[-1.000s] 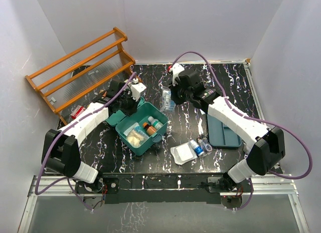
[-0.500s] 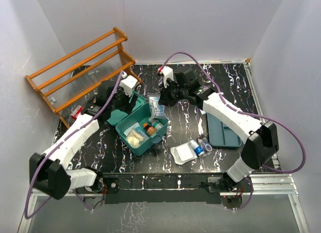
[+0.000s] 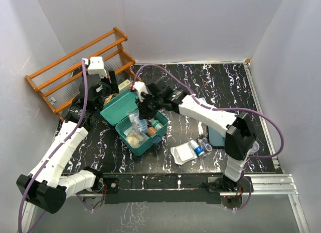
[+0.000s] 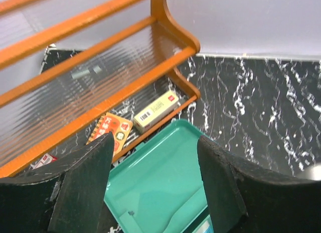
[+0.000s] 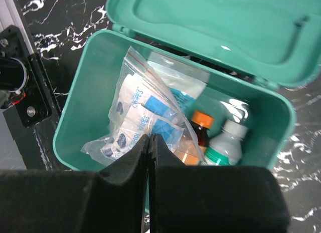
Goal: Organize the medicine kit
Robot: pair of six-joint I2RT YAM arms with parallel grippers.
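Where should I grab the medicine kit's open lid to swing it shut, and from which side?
Probably the lid by its free long edge, opposite the hinge, coming from the wooden rack side. It lies open toward the rack, so that thin rim is exposed there.

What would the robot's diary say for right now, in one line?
right tool: shut on zip bag | zip bag: over open medicine kit | left tool: open, above lid

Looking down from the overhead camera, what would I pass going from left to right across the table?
wooden rack → medicine kit → flat white packet → clear pack of small vials
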